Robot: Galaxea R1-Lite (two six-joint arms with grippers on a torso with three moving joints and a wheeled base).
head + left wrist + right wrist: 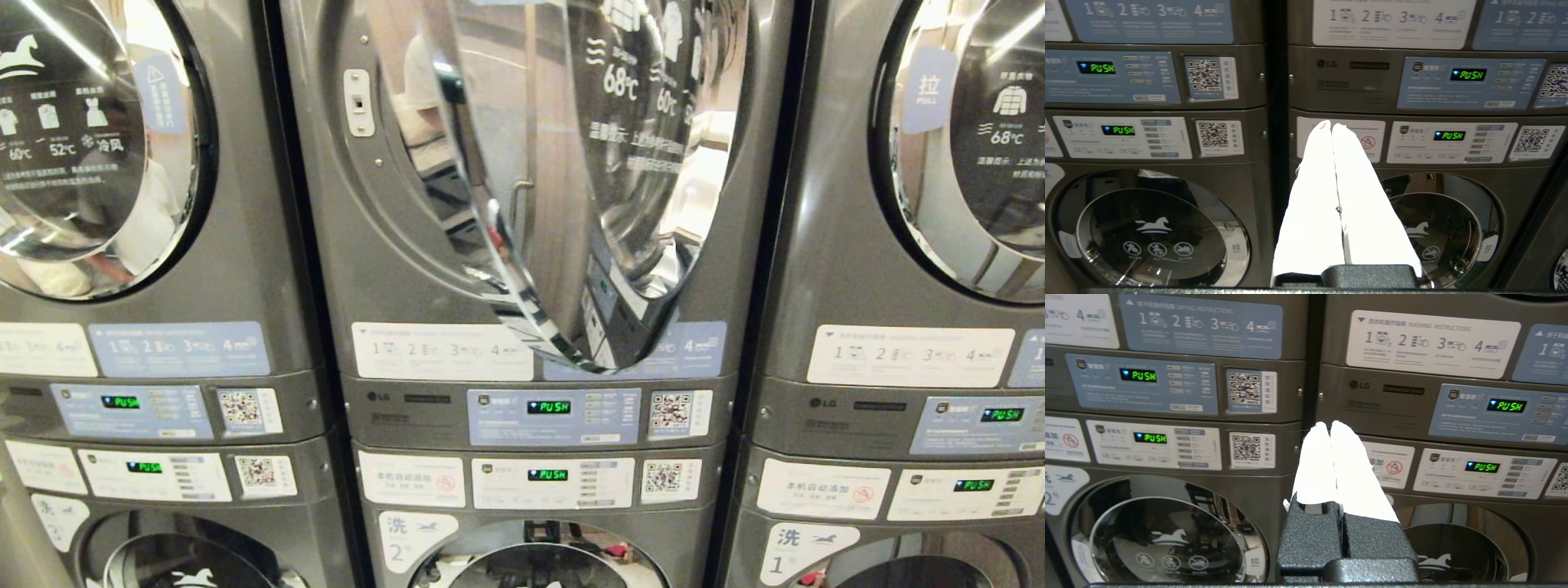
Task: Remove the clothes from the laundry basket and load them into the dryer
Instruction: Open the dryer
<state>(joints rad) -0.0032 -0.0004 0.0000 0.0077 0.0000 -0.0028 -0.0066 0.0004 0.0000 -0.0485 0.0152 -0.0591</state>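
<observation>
Head view: the middle dryer (pixel 522 188) has its round glass door (pixel 571 180) swung out toward the camera, hinged on its right side, edge-on and standing upright, so the drum mouth opens on the left of the door. No laundry basket, clothes or arm shows here. I judge the task nearly done; the step in hand is closing the dryer door, so the robot would do well to push the door shut toward the left, with its fingers clear of the door's edge.

Left wrist view: the left tool (pixel 1332 126) has its white fingers pressed together, empty, pointing at the control panels (pixel 1470 83) above a lower washer door (pixel 1155 237).

Right wrist view: the right tool (pixel 1329 425) is likewise together and holds nothing, aimed at the seam between two machines.
</observation>
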